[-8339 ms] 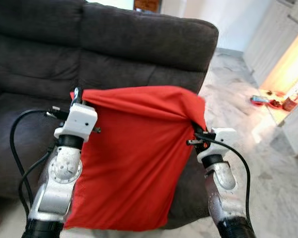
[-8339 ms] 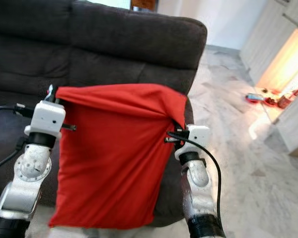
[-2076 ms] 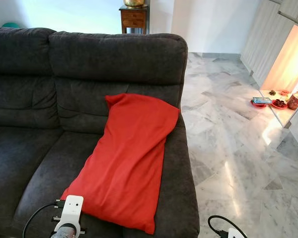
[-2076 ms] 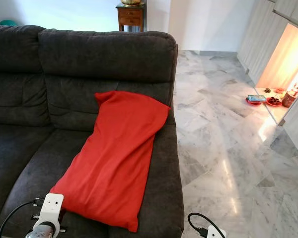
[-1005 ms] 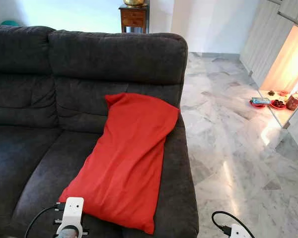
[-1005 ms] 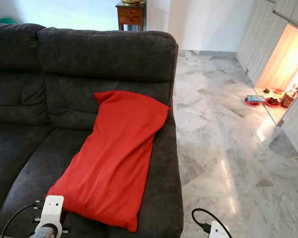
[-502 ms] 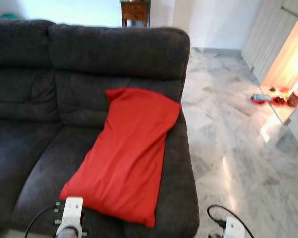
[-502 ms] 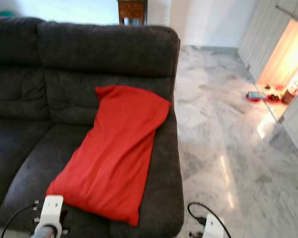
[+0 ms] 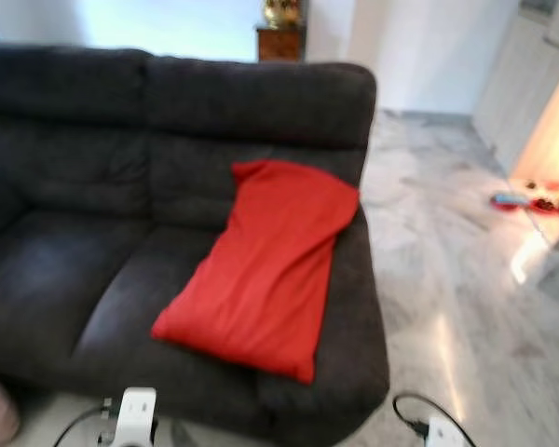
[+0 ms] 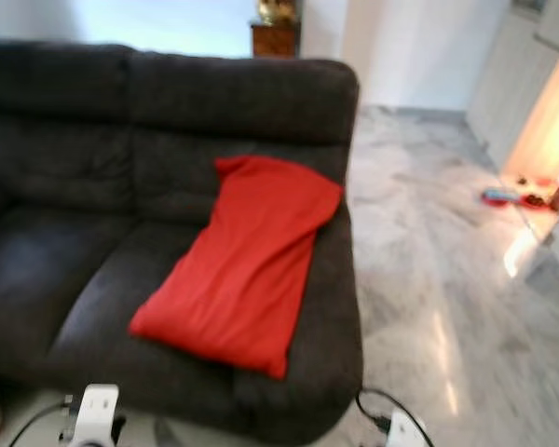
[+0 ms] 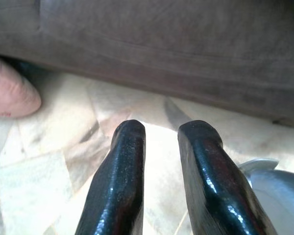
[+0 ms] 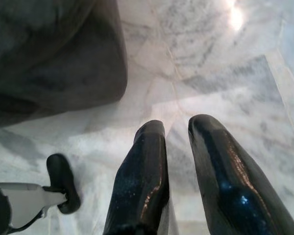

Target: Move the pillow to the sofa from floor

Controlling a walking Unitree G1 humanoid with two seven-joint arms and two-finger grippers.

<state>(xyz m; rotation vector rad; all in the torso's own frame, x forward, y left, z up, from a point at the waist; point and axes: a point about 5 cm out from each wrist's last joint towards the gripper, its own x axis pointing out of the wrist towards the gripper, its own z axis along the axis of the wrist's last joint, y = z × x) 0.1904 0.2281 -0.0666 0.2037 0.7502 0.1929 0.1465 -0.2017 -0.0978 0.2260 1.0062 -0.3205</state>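
Observation:
The red pillow [image 9: 270,265] lies on the right seat of the dark grey sofa [image 9: 93,270], its top end leaning against the backrest. Nothing is touching it. Both arms hang low in front of the sofa. The left arm's white wrist block [image 9: 136,412] shows at the bottom edge of the left eye view. My left gripper [image 11: 161,134] is open over the marble floor just before the sofa's base, with nothing between its fingers. My right gripper [image 12: 176,129] is open too, over the floor beside the sofa's right front corner.
A pink soft object [image 11: 10,93] lies on the floor by the sofa's left front. Marble floor [image 9: 447,242] stretches to the right of the sofa. Small red items [image 9: 531,199] sit low at the far right. A wooden side table [image 9: 281,42] stands behind the sofa.
Earlier both grippers held the pillow up before the sofa; it now lies on the seat, released. The camera has drawn back and the view is blurred.

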